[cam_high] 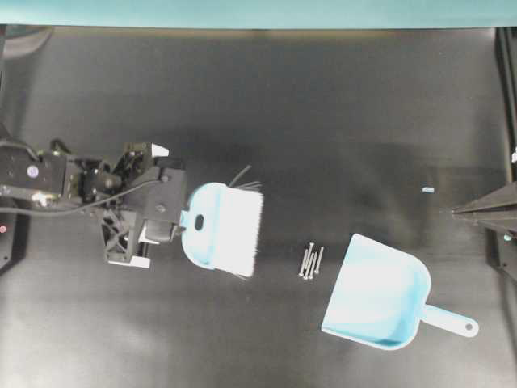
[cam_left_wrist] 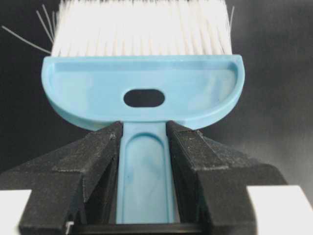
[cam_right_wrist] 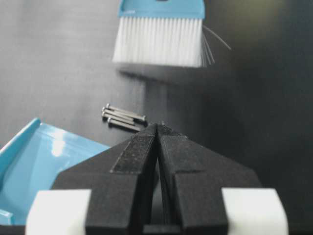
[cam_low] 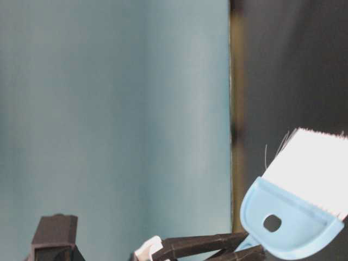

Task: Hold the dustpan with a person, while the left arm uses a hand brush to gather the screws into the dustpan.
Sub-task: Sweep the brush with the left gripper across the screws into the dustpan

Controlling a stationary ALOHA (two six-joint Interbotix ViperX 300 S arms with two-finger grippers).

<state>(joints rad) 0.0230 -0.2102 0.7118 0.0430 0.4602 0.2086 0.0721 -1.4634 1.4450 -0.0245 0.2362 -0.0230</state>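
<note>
Clamped between my left gripper [cam_left_wrist: 145,147] fingers, the hand brush [cam_high: 222,227] points its bristles toward the screws [cam_high: 311,260], with the dustpan [cam_high: 380,293] beyond, mouth facing them, near the desk's front-right edge.

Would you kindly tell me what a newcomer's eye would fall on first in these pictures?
The light blue hand brush with its white bristles stands out at centre-left, its handle clamped in the left gripper. To its right a small cluster of screws lies on the black table, beside the mouth of the dustpan.
</note>
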